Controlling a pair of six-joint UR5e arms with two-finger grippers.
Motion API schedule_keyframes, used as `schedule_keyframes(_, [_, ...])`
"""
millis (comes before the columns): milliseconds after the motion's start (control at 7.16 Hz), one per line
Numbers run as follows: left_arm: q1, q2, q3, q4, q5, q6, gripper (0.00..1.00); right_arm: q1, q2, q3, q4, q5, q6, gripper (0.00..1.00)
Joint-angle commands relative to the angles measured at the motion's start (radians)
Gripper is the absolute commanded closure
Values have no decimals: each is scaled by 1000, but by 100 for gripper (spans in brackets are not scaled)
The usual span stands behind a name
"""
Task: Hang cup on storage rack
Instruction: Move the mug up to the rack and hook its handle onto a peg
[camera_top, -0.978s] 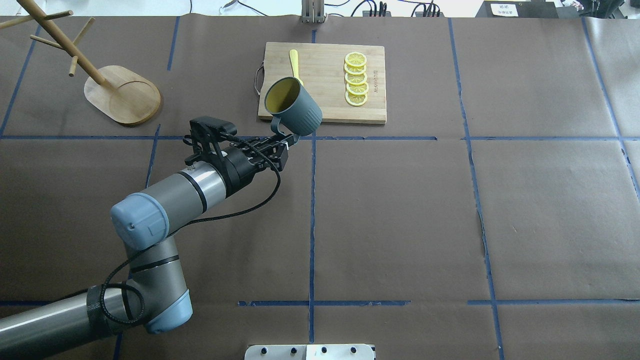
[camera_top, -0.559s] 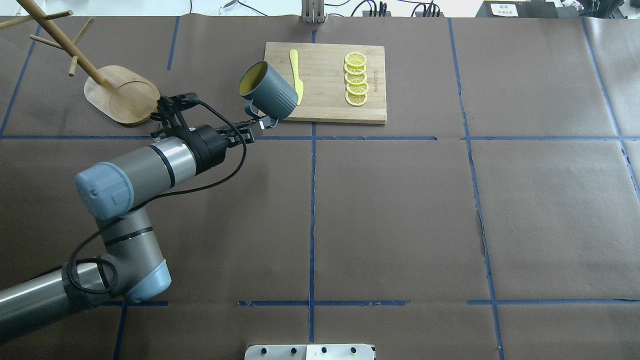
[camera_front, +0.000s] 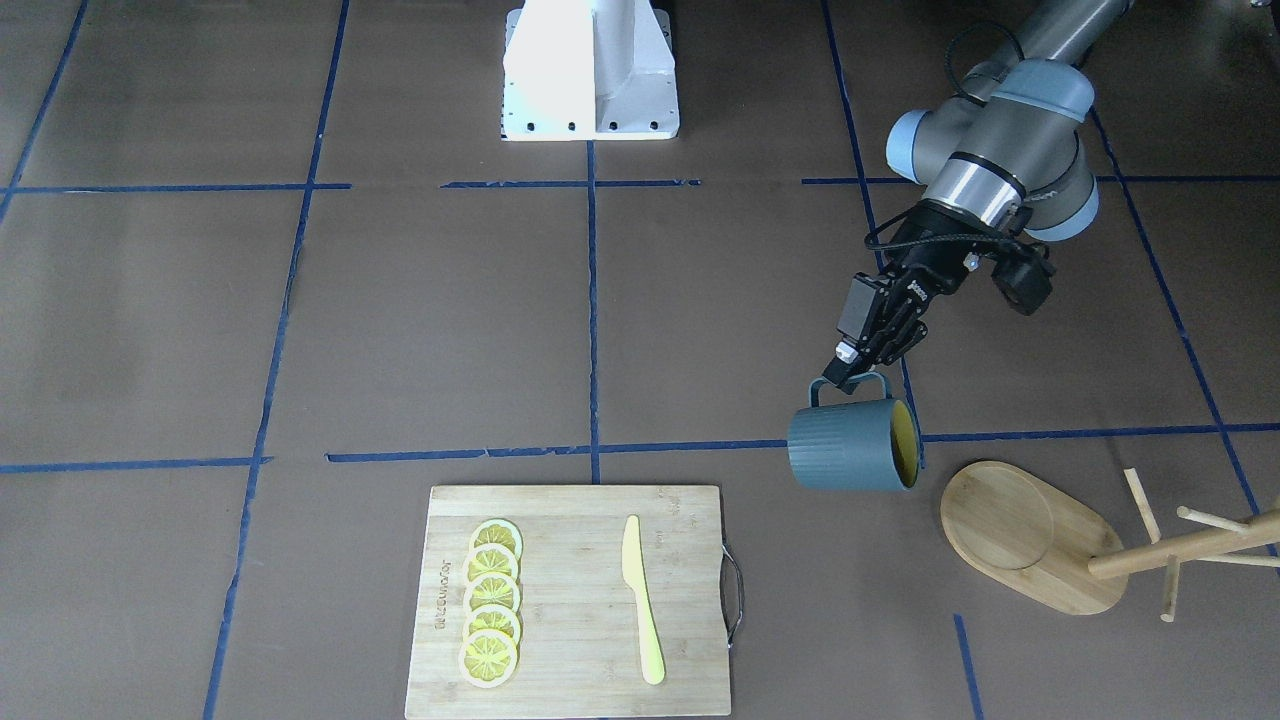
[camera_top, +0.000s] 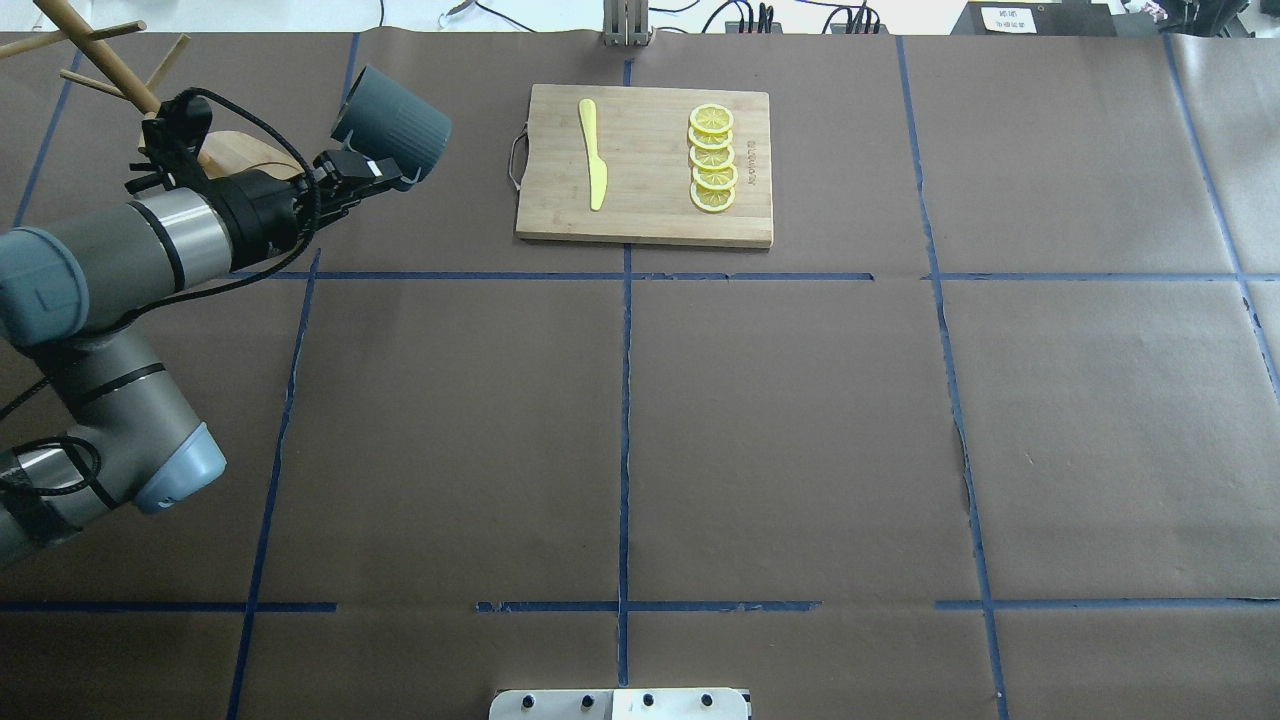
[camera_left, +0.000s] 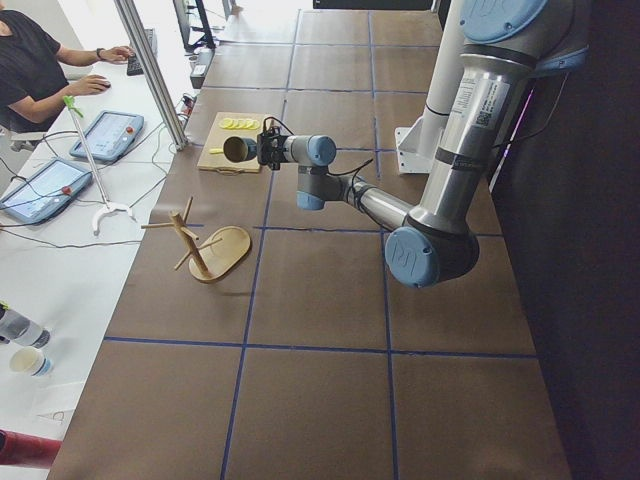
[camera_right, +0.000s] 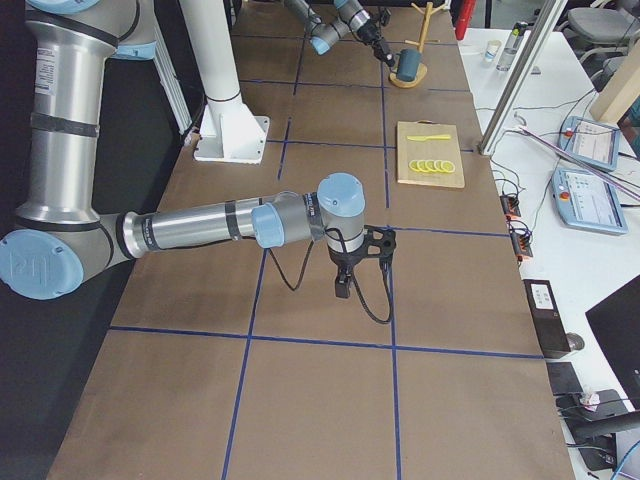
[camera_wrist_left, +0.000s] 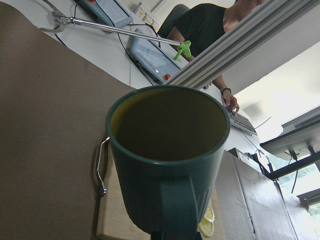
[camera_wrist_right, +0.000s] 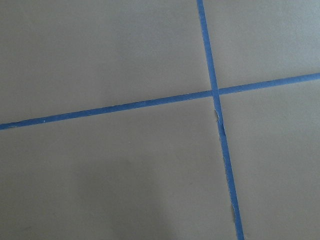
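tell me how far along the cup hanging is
Done: the dark teal ribbed mug is off the table, its handle clamped in the left gripper. In hand: it hangs sideways, close to the light bamboo mug tree. Left: slipping the handle over a dowel peg; none carries it yet.

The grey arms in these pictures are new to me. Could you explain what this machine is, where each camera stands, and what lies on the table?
Two robot arms at a table. One camera looks down from behind the robot, one faces it, two stand at the table's ends, one sits on each wrist. The left gripper holds the cup by its handle, raised near the storage rack. A cutting board carries lemon slices and a knife. The right arm hangs over the table.
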Motion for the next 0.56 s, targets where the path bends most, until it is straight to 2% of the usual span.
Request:
schedule_keyframes(0, [-75, 9, 5, -52, -50, -266, 100, 3, -1, 2, 1, 0, -1, 0])
schedule_keyframes(419, [-154, 9, 46, -161, -76, -513, 100, 8, -1, 5, 1, 0, -1, 0])
